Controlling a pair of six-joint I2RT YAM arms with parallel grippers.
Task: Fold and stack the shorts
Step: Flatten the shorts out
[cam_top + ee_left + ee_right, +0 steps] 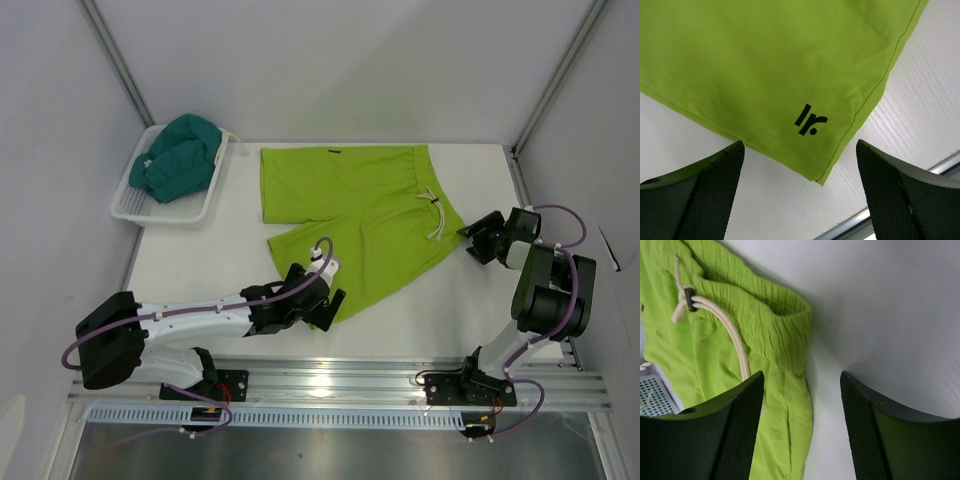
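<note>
Left jaws: spread wide, nothing between them, poised over the hem corner of the lime green shorts, beside the dark logo. Right jaws: likewise released and empty, just off the waistband end by the cream drawstring. The garment lies flat on the tabletop. The dark teal shorts sit bunched in the basket, beyond its far left corner. Assessment: first fold being set up. The next move requires both jaws to lower and pinch the fabric edges cleanly.
</note>
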